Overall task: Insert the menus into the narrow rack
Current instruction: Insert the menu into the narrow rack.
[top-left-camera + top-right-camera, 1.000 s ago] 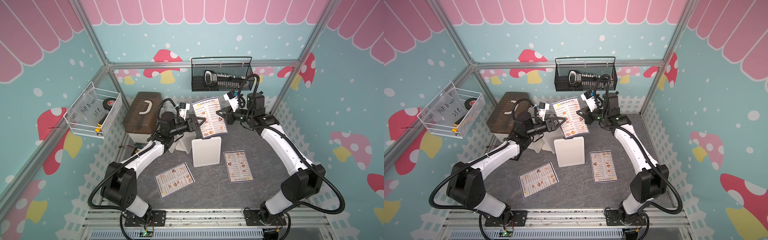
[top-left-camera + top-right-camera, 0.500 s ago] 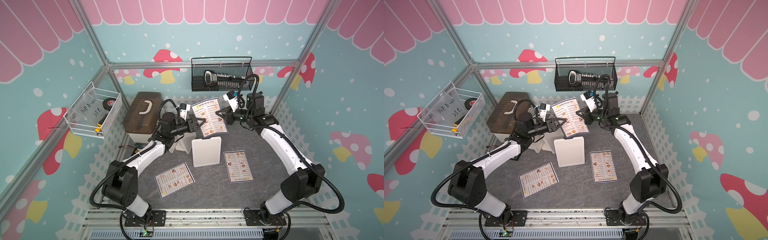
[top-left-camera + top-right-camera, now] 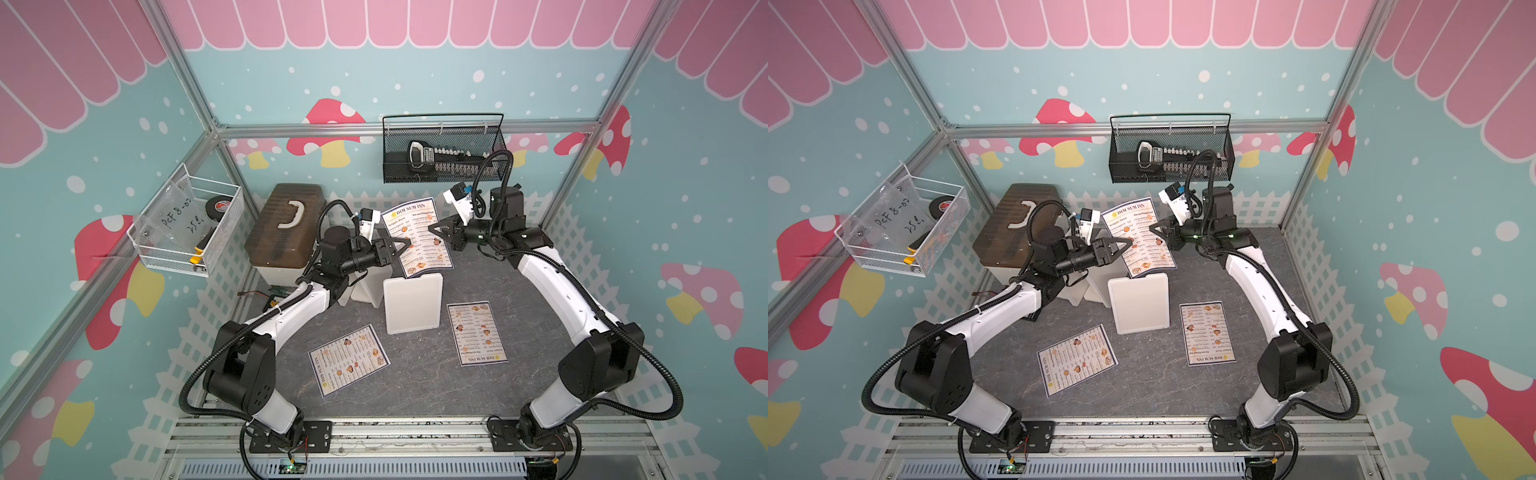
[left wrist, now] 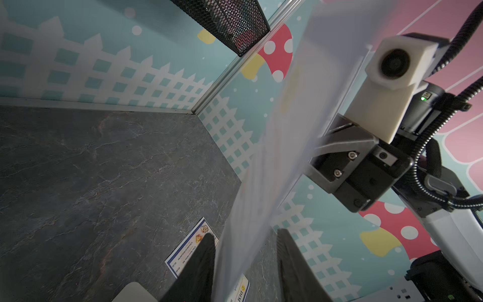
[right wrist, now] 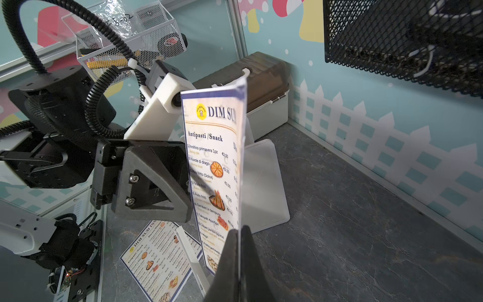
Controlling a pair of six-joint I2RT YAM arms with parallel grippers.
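Nearest the table's [image 3: 419,390] front edge, a skewed menu [image 3: 349,360] lies flat, left of centre. A second flat menu [image 3: 477,333] lies a little farther in, just right of the rack [image 3: 412,305] and apart from it. The white rack stands upright near the table's middle.

Above it hangs the upright menu [image 3: 419,237], printed face toward the front and its "DIM SUM INN" heading at the top. Its lower edge meets the rack's top edge; whether it has entered the slot cannot be told.

The right gripper [image 5: 239,235] is clamped on that sheet's right edge, its fingers pressed together with only the laminate between them. The left gripper [image 3: 406,242] reaches in from the other side. Its jaws stand apart and straddle the sheet's left edge, with a clear gap at one finger [image 4: 292,264].

Beyond, a brown-lidded toolbox [image 3: 286,232] sits in the far left corner. A black mesh basket [image 3: 440,166] hangs on the back wall.
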